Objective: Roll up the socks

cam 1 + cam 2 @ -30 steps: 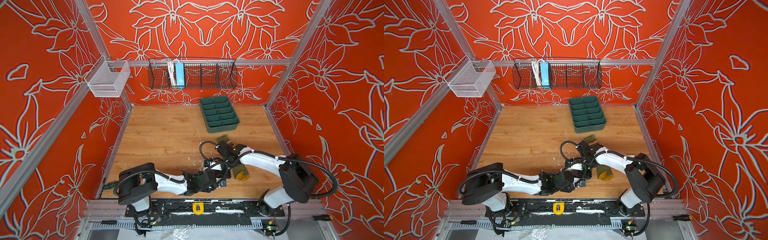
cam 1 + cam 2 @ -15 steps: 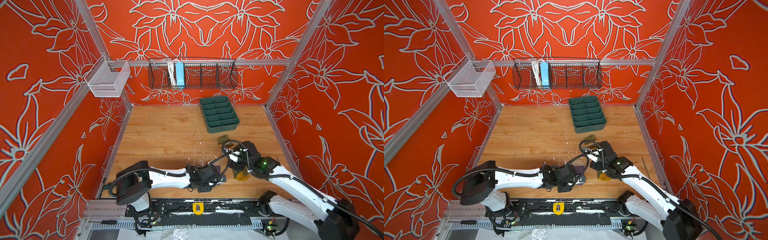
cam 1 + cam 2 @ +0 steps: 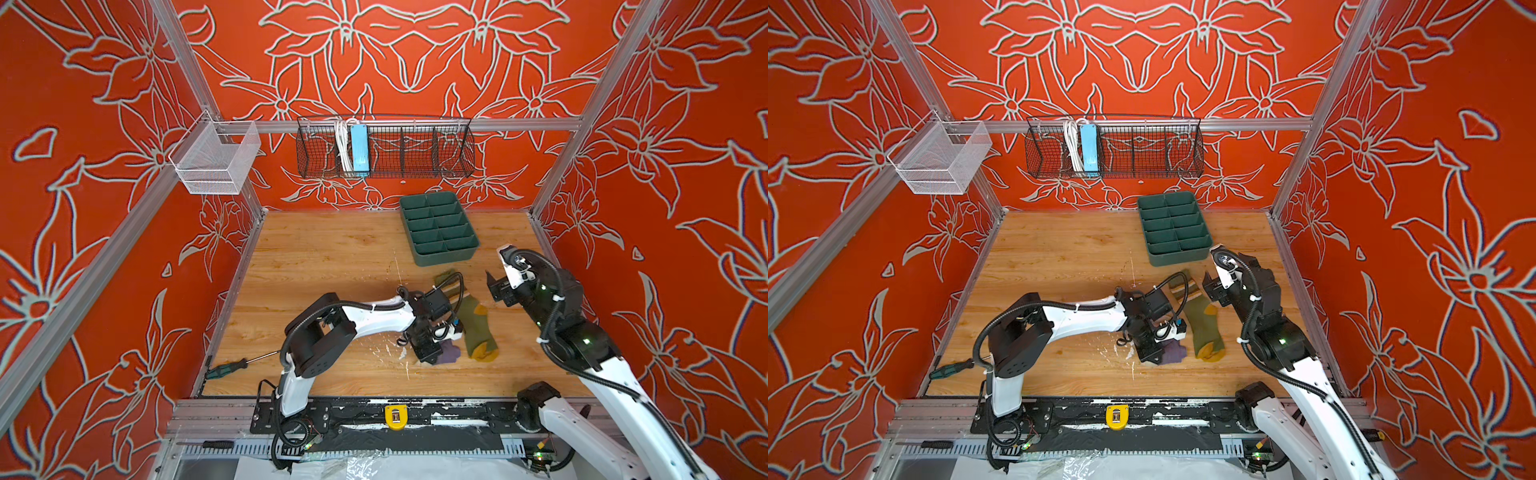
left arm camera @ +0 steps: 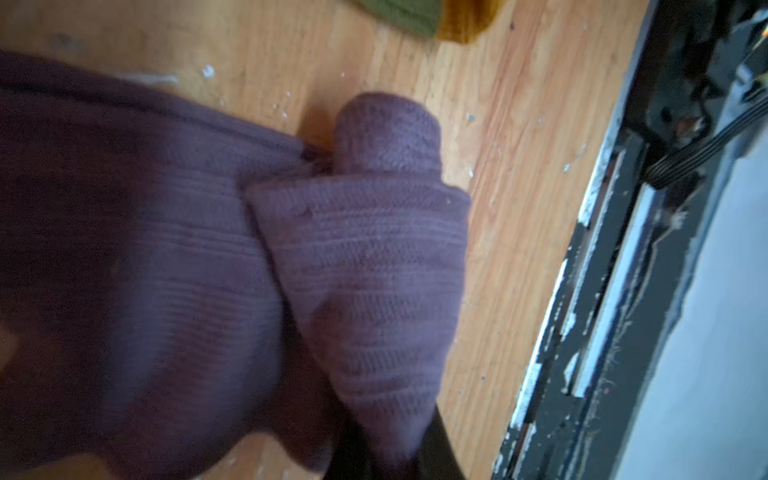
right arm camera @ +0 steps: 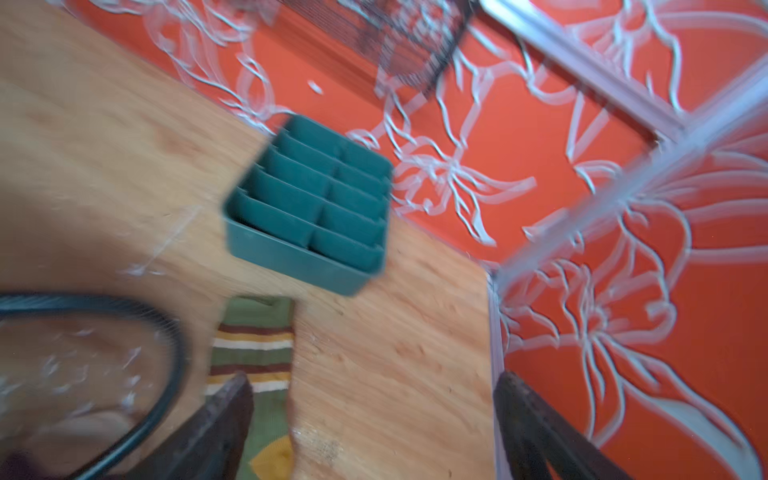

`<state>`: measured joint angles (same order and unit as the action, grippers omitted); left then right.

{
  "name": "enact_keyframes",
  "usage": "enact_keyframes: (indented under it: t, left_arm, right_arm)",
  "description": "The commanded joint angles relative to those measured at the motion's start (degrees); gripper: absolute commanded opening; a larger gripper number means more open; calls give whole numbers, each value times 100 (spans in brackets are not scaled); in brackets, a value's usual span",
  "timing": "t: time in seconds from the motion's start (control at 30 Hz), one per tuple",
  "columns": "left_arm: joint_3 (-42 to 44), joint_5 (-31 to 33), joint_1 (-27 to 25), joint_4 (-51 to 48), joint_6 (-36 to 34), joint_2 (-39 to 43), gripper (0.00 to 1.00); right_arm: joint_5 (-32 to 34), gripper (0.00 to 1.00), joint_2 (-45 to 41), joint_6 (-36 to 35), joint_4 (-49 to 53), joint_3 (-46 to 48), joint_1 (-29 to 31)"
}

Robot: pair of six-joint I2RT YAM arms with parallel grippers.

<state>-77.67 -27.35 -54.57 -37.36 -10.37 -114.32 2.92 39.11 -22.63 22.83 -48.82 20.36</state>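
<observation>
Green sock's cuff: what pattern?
Brown, white and mustard stripes on the olive sock, clearest in the right wrist view.

No writing, label, brand or number is legible anywhere.

Both my arms share one build. My left arm [image 3: 374, 319] has glossy white link shells between chunky black joint housings [image 3: 316, 353], the biggest dotted with small screw holes, and a ribbed black cable [image 3: 353, 306] runs along it. My right arm [image 3: 573, 353], at the right of both top views, carries the same kind of black hose [image 3: 560, 286], cinched by white zip ties [image 3: 557, 298], plus green status lights [image 3: 586, 341]. The right gripper [image 5: 372, 378] has dark, scuffed fingers [image 5: 224, 419], low in the right wrist view
</observation>
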Motion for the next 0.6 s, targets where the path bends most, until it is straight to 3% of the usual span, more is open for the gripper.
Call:
enact_keyframes:
  t: [0.0,0.13,0.27,0.43,0.57]
  left_arm:
    - [88,-680,122,-511,269,-542,0]
    - [42,-884,361,-391,437,-729,0]
    - [-28,-934,532,-370,474,-846,0]
    - [-47,-969,632,-311,497,-899,0]
    - [27,-1038,642,-195,510,-887,0]
  right_arm:
    - [-1591,84,-133,-725,1653,-144,147]
    - [-978,82,-119,-1655,2779,-2,870]
    - [143,81,19,-2067,2974,596,2289]
    - [1828,82,308,-2666,1269,1715,3934]
    - [2098,82,1051,-3023,-103,2120,4354]
